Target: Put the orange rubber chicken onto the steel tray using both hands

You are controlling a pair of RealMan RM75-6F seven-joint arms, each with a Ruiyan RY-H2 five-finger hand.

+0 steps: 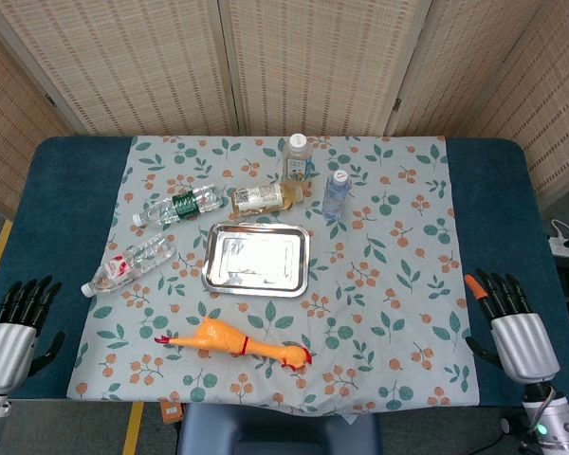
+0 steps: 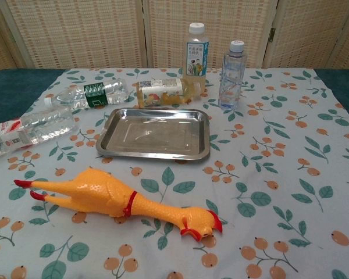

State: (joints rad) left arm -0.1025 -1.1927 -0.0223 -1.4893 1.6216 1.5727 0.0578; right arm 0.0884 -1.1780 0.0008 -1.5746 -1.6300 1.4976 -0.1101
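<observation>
Head view: the orange rubber chicken [image 1: 235, 343] is seen lying on its side on the floral cloth [image 1: 398, 284], just in front of the steel tray [image 1: 257, 259], untouched. The left hand [image 1: 17, 332] and right hand [image 1: 510, 318] are held apart at the table's edges, fingers extended, nothing grasped.

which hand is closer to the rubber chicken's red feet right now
Left. The left hand rests at the table's left edge, on the side the rubber chicken points its red feet. The right hand sits at the far right edge, beyond the head end. Neither touches it.
</observation>
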